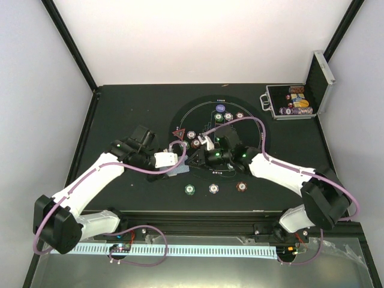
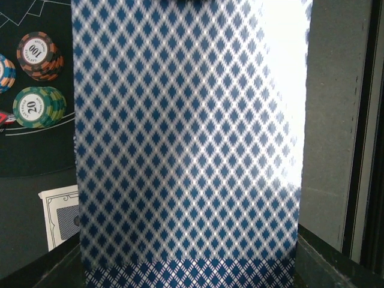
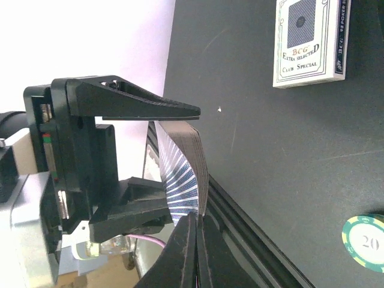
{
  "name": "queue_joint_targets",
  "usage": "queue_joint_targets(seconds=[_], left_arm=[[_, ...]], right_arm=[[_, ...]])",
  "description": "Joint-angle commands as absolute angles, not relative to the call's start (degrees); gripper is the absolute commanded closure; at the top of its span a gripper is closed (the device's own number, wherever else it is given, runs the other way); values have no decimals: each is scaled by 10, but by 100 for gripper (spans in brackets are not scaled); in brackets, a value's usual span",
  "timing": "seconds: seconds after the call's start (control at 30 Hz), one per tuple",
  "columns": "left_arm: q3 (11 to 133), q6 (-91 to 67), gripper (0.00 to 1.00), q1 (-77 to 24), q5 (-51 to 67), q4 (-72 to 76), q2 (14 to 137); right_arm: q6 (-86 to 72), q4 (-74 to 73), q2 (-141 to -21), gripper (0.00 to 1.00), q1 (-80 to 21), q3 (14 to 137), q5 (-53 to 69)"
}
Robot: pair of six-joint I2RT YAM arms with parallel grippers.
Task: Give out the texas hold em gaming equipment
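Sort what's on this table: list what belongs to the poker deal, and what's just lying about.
Belongs to the job:
deck of cards
green chip stack
brown chip stack
row of three chips
red triangle
blue disc

Just lying about:
silver-edged case with its own chips
card box

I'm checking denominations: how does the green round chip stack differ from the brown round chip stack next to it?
The green chip stack is marked 20; the brown chip stack is marked 100. Green's edge stripes are pale, brown's orange. Both are short stacks on the black mat.
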State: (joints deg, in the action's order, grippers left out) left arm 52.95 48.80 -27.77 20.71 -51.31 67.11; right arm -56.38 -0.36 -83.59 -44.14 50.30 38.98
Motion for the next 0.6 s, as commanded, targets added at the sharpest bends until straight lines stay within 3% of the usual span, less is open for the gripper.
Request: queue_joint_targets(seconds=[0.0,0.3,0.57], left_arm=[[528,489,99,-268,203,-512,665],[528,497,98,-251,204,-526,664],[545,494,98,-250,213,-556,654]], right_arm=[[-590,35,-811,99,-417,485,407],[-572,25,-806,99,-319,489,450],[-519,-28,-983,99,-275,635,463]])
